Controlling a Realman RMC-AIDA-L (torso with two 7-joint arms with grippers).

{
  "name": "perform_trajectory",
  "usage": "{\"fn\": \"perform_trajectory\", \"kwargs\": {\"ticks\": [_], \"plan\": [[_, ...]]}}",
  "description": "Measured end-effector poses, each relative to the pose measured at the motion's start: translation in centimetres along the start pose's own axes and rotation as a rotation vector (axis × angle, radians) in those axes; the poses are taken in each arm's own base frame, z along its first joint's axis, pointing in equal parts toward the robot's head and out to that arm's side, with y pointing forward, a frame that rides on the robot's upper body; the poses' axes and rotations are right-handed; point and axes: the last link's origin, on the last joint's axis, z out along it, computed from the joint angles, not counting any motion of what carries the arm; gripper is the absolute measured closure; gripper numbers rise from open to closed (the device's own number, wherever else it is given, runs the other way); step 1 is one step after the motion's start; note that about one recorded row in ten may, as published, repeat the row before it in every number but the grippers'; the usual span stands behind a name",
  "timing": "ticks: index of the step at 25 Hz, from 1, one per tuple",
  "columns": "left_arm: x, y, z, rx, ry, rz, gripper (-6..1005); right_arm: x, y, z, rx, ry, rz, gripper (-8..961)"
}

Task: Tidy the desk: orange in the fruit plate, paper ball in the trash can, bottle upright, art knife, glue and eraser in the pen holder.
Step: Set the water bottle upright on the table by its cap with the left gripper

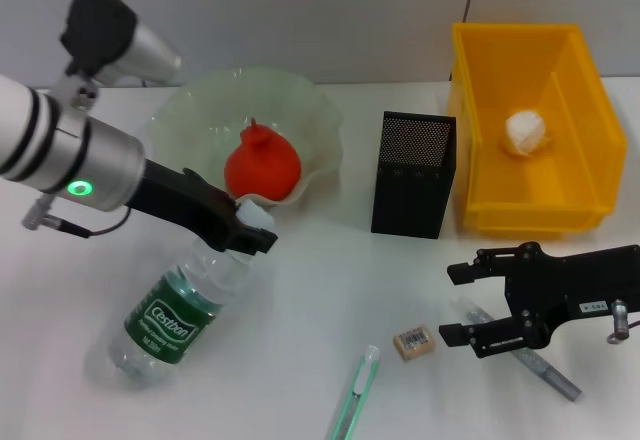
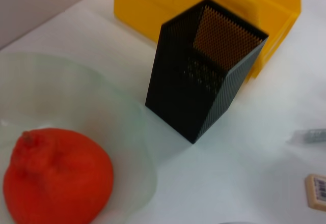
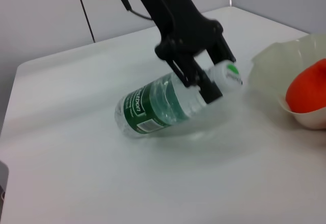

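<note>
The trash can [image 1: 590,120] already holds the paper ball [image 1: 526,131], and the fruit plate [image 1: 190,120] already cradles the orange [image 1: 262,163]; both lie well beyond the working gripper. The pen holder [image 1: 413,174] stands empty-looking between them.

What matters now is the bottle [image 1: 175,310]. It is tilted, its neck end raised off the table [image 1: 320,290], its long axis slanting from the base, nearer the robot, up to the white cap just beside the fruit plate's rim. The left gripper [image 1: 250,232] sits directly over the neck end, its fingers straddling the neck just below the cap and appearing clamped on it, as the right wrist view shows. Standing it up would seem to call for swinging the cap end upward about the base.

The right gripper [image 1: 462,305] hovers with its jaws apart over the glue [image 1: 535,362], whose silver stick runs diagonally under it. The eraser [image 1: 412,342] lies just beside its fingertips, and the art knife [image 1: 354,392] farther off toward the left arm.
</note>
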Motion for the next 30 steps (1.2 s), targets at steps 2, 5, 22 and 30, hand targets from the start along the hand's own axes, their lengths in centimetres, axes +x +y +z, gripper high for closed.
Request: {"fn": "perform_trajectory", "kwargs": {"ticks": [2,5,22,30], "plan": [[-0.5,-0.2,-1.1,-0.015,0.026,0.004,549,0.0,0.0,0.0,0.000,0.000,-0.001,138],[-0.8,-0.3,-2.1,-0.029,0.058,0.017,550,-0.1,0.0,0.0,-0.001,-0.001,-0.001,138],[-3.3,-0.6,-6.7,-0.004,0.161,0.051,547,-0.4,-0.1,0.2,-0.002,-0.004,-0.001,138],[-4.7,-1.2,-8.4,0.027,0.220,0.054,533,-0.5,-0.1,0.3,-0.002,-0.007,0.000,138]]}}
